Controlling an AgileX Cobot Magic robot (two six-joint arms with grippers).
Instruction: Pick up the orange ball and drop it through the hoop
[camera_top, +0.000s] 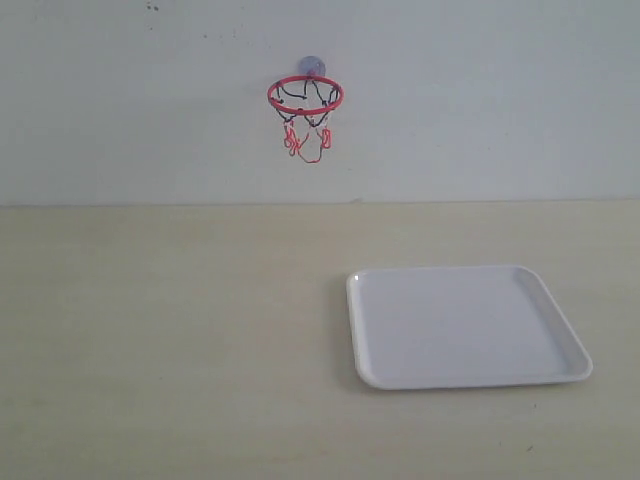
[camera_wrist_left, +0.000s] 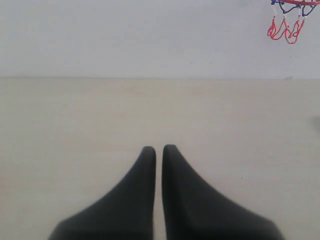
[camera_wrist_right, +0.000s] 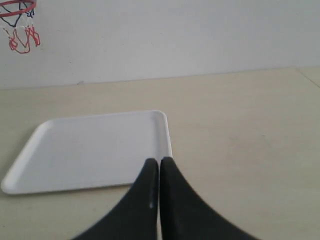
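Note:
The hoop hangs on the white back wall by a round suction cup, its red ring level and its black-and-red net drooping below. A corner of the hoop shows in the left wrist view, and the hoop also appears in the right wrist view. No orange ball is in any view. My left gripper is shut with nothing in it, above bare table. My right gripper is shut and empty, held well above the table. Neither arm appears in the exterior view.
A white tray with nothing on it lies on the beige table at right of centre; the same tray lies in the left half of the right wrist view. The wall stands along the table's far edge.

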